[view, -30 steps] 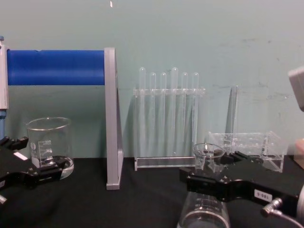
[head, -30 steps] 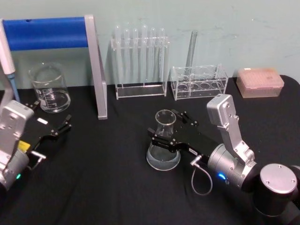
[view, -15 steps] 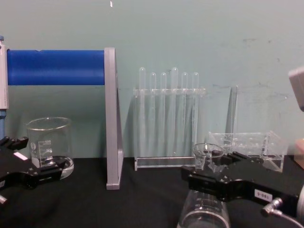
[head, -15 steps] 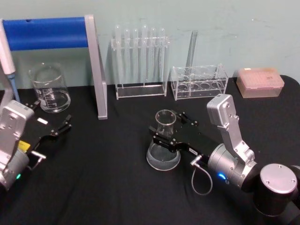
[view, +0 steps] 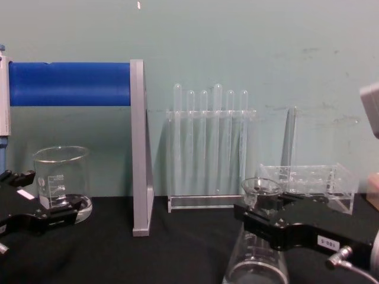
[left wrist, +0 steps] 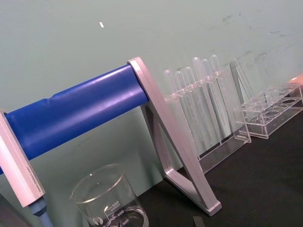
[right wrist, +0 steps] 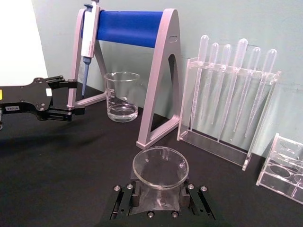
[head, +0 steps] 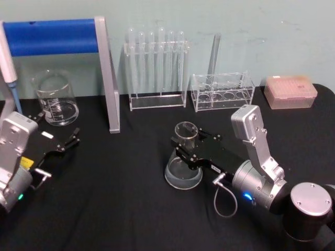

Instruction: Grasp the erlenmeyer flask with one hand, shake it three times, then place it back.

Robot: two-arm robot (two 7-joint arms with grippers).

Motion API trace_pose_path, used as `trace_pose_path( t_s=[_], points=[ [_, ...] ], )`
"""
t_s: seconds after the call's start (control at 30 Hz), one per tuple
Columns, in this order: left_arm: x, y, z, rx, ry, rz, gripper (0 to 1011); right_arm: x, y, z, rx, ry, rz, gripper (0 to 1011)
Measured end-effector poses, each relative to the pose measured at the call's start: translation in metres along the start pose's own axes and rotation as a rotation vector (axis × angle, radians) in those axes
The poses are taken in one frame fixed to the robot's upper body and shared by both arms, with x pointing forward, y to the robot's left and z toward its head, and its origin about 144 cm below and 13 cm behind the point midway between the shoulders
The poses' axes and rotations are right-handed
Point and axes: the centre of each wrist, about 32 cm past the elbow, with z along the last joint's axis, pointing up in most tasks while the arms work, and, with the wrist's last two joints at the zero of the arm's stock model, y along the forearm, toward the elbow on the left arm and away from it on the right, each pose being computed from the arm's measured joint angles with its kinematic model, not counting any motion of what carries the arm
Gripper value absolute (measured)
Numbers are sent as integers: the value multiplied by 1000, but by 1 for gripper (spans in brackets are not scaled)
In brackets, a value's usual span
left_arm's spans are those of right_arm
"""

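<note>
The clear erlenmeyer flask (head: 183,166) stands on the black table a little right of centre, its base on the cloth. My right gripper (head: 188,139) is shut on its narrow neck just under the flared lip. In the right wrist view the flask (right wrist: 160,168) sits with a black pad against each side of its neck, inside the right gripper (right wrist: 159,199). The chest view shows the flask (view: 256,258) with the right gripper (view: 262,205) across its neck. My left gripper (head: 58,124) rests open and empty at the table's left, near the beaker.
A glass beaker (head: 55,99) stands back left beside a blue-barred stand (head: 107,78) that holds a pipette (head: 8,63). Along the back are a test tube rack (head: 157,63), a low clear rack (head: 222,91) and a pink tip box (head: 290,91).
The right gripper's fingers have closed in from wide open onto the flask's neck, and the flask has shifted slightly to the right. The left arm has not moved.
</note>
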Motion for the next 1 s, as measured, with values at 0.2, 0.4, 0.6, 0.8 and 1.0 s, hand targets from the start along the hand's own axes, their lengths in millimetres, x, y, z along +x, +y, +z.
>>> trace_pose_path(
  t_s=[0.2, 0.4, 0.6, 0.8, 1.0],
  points=[
    [0, 0, 0, 0, 0, 0, 1001, 0, 0, 0, 1, 1, -2, 450],
    [0, 0, 0, 0, 0, 0, 1001, 2, -6, 9, 31, 4, -9, 450],
    [0, 0, 0, 0, 0, 0, 1001, 5, -13, 26, 53, -8, -17, 449],
    [0, 0, 0, 0, 0, 0, 1001, 7, -21, 43, 80, -11, -32, 450],
    [0, 0, 0, 0, 0, 0, 1000, 9, -26, 50, 94, -8, -42, 450]
  ],
)
